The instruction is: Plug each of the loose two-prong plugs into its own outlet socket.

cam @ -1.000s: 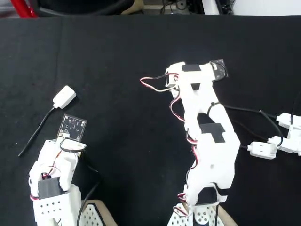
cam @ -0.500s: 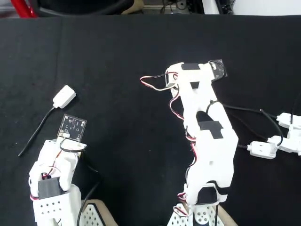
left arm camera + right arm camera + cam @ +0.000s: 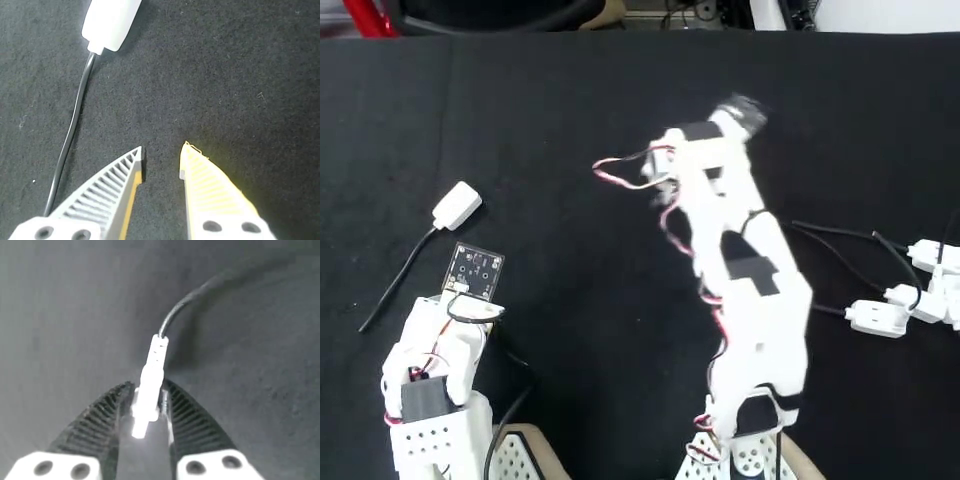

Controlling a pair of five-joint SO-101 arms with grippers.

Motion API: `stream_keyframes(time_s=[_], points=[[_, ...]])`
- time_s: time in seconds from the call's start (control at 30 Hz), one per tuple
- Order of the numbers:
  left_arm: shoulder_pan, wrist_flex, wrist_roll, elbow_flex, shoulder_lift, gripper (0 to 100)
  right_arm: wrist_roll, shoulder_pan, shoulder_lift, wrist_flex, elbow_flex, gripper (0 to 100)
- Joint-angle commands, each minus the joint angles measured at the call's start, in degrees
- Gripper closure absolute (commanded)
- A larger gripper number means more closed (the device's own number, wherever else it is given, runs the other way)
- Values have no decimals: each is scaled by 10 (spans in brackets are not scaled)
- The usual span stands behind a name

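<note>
Plug of white plastic on a black cord (image 3: 151,372) sits pinched in the right gripper (image 3: 147,390), its prongs hidden between the ribbed black fingers. A white outlet socket, cut off at the frame edge, lies on the black cloth table (image 3: 570,100) just ahead of the left gripper (image 3: 162,149), whose fingers are only slightly apart. White cord-end blocks (image 3: 878,318) near the table's right edge are hard to tell apart.

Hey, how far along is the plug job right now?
Done: nothing I can confirm; whether the white connectors at the far right are joined is unclear. In hand: the right gripper is shut on a white plug. Still to do: the held plug has to go in; an outlet socket lies loose on the cloth, beyond the left gripper.
</note>
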Motion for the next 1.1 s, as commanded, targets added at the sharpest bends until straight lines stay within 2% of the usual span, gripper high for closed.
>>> stream_keyframes(time_s=[0.0, 0.27, 0.47, 0.6, 0.77, 0.87, 1.07], points=[[-4, -6, 3, 11, -5, 866, 181, -47, -5, 64, -51, 985], [-4, -6, 3, 11, -5, 866, 442, -96, -5, 159, -19, 983], [-4, -6, 3, 11, -5, 866, 577, -97, -4, 160, 44, 983], [-4, -6, 3, 11, -5, 866, 614, -107, -5, 165, 45, 982], [-4, -6, 3, 11, -5, 866, 705, -125, -5, 188, 41, 876], [-4, -6, 3, 11, -5, 866, 713, -129, -5, 205, 33, 839], [-4, -6, 3, 11, -5, 866, 713, -129, -6, 204, 23, 839]])
